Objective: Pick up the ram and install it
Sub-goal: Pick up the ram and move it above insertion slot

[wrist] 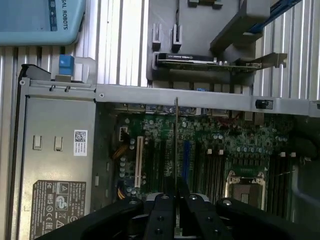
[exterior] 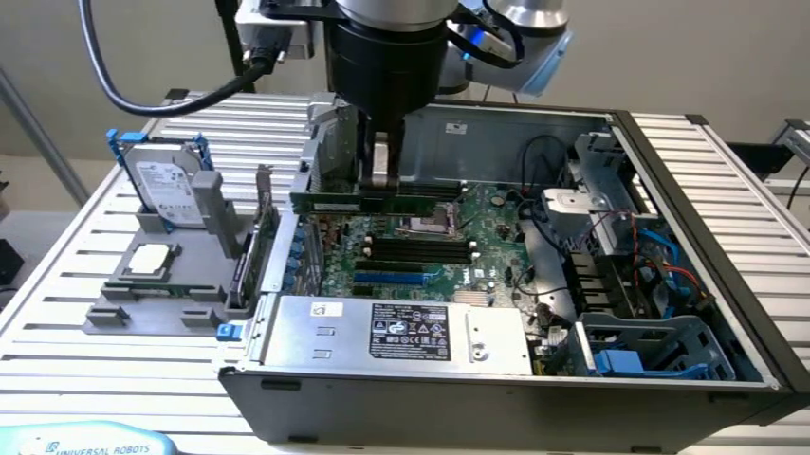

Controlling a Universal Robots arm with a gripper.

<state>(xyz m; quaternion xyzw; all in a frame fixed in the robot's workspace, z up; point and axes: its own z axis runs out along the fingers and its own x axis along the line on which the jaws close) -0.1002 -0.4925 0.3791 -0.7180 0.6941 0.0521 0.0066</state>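
Slatted tabletop, open PC case at ctr frame: pincer clamped on ram over motherboard; ram's middle hidden behind pincer, arm cut off at top.

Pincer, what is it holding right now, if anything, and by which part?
The pincer is shut on the ram. It grips the ram's upper long edge near mid-length and holds it level above the motherboard.
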